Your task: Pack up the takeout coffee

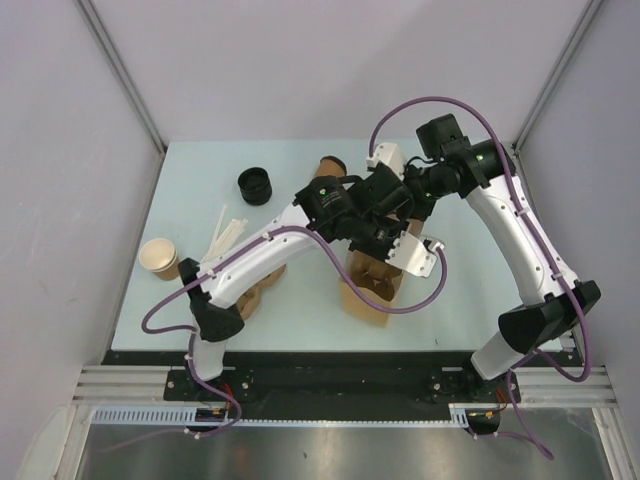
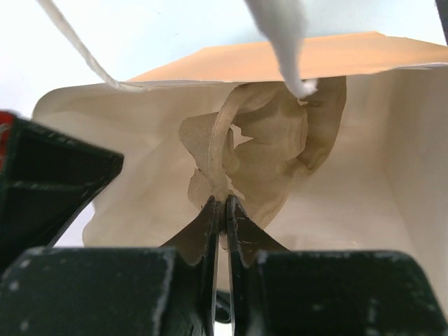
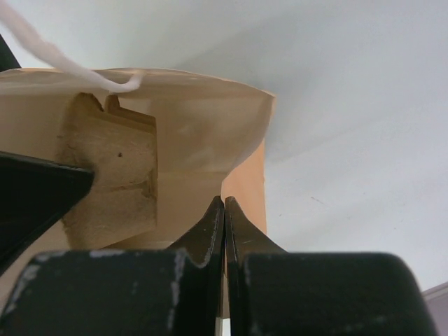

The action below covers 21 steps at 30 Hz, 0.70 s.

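Observation:
The brown paper bag point(image 1: 368, 292) stands at the table's middle with both arms over its mouth. My right gripper point(image 3: 224, 200) is shut on the bag's top edge point(image 3: 245, 175). My left gripper point(image 2: 225, 200) reaches into the bag point(image 2: 364, 210) and is shut on a thin rim of the pulp cup carrier point(image 2: 266, 154) inside. A small brown cup point(image 1: 331, 163), probably the takeout coffee, shows behind the left arm at the back, and its black lid is visible.
A stack of black lids point(image 1: 255, 185) sits at the back left. A lidless tan cup point(image 1: 160, 258) stands at the left edge, with white sticks point(image 1: 228, 232) beside it. More brown pulp point(image 1: 256, 297) lies under the left arm. The bag's white cord handle point(image 2: 84, 52) hangs across the left wrist view.

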Available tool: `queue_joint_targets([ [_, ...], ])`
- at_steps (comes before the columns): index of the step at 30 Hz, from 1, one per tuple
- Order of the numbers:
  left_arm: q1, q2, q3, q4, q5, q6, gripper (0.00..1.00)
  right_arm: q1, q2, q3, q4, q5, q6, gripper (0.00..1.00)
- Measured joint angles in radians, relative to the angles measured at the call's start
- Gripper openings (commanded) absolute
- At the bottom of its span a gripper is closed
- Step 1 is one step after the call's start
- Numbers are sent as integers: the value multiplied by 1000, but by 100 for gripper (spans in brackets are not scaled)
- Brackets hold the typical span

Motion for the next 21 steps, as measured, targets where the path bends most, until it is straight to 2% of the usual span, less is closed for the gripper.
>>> queue_joint_targets([
  [13,40,102,0,0,62,13,13,-41,6,-35,1,-51,-31,0],
  [21,45,127,0,0,77,20,6,-58,8,-46,3,-71,-43,0],
])
